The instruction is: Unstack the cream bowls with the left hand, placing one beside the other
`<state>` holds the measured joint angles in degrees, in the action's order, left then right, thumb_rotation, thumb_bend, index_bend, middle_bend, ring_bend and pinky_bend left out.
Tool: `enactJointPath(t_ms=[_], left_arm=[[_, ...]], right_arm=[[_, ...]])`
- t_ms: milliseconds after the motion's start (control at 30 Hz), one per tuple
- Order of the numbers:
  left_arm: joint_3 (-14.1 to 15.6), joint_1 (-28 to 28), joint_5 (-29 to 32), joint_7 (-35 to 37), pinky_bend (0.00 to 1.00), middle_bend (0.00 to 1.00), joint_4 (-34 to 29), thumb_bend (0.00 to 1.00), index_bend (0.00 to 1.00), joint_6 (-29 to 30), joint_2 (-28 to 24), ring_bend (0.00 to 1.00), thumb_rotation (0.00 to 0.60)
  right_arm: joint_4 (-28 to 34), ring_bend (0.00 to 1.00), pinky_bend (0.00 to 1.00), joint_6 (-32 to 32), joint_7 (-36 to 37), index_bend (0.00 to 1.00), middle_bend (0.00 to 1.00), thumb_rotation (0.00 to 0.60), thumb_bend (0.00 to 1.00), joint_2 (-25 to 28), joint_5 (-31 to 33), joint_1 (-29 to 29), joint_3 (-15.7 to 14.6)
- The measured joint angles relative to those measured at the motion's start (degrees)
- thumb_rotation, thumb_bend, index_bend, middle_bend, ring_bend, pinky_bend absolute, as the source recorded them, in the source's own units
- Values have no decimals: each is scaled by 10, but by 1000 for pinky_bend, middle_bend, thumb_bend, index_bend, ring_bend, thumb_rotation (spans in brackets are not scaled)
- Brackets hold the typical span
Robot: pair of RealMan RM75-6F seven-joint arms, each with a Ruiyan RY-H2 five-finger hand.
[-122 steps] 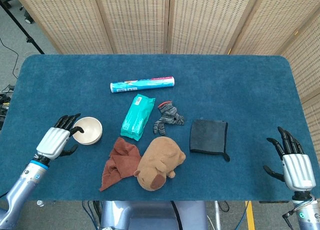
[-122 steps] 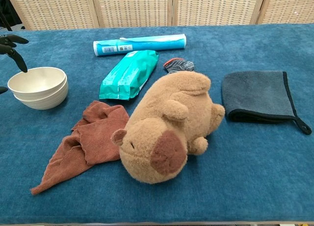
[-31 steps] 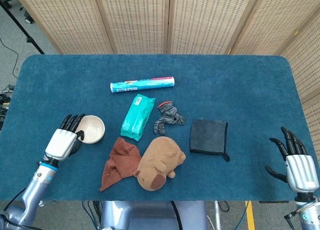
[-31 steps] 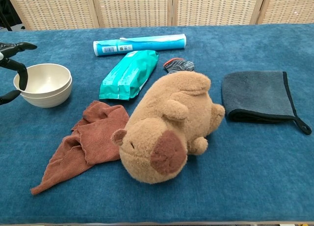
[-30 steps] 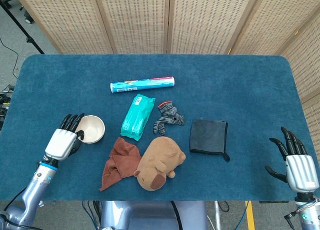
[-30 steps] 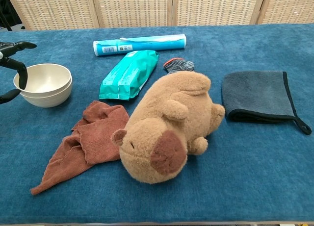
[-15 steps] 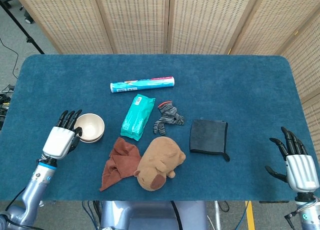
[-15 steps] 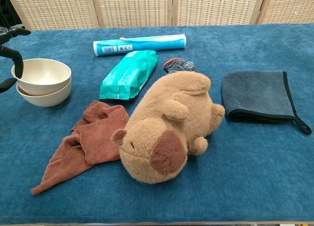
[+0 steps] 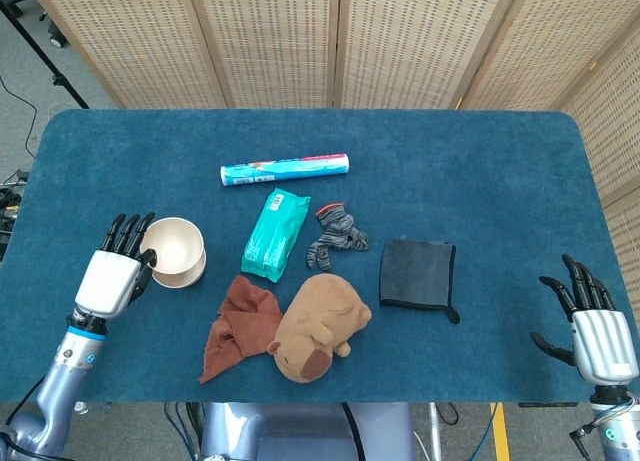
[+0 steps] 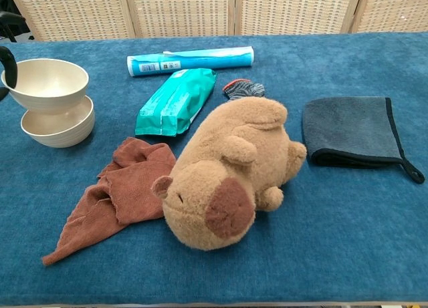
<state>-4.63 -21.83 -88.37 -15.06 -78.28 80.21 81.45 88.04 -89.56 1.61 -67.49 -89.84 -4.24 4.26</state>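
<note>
The upper cream bowl [image 10: 45, 85] has just lifted clear of the lower cream bowl [image 10: 57, 124], which stays on the bench [image 9: 480, 171] near its left edge; the unstacking is done, and only the placing remains (by the look of it). The left robot hand [image 9: 112, 277] pinches the raised bowl's rim. The rust cloth [image 9: 236, 326] crowds the near side, so open room lies toward the far-left corner. The right robot hand [image 9: 594, 331] hangs empty, fingers spread, at the near-right corner.
</note>
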Motion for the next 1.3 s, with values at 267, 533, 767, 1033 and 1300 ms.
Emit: enactJointPath(t_ms=[267,533,767,1033,1300], left_arm=[[-5,13,-14,-9,54,64,-45,478,687,36,-41,49,600],[2,36,-28,-18,54,64,-78,478,687,66,-71,49,600],[30,73,-57,-19,54,64,-99,478,688,106,-89,49,600],[52,102,-86,-18,54,64,-104,478,694,134,-96,49,600],[72,124,-104,-18,55,64,-94,478,694,139,-84,49,600]], right_arm=[[3,0,152,-4,-1,217,0,600,156,2,-1,3,0],[7,0,152,-10,-1,217,0,600,156,5,-4,6,-2],[12,0,152,-20,1,217,0,600,156,9,-10,11,-4],[18,0,152,-33,8,217,0,600,156,16,-18,19,-7],[18,0,152,-40,18,217,0,600,156,20,-22,23,-8]])
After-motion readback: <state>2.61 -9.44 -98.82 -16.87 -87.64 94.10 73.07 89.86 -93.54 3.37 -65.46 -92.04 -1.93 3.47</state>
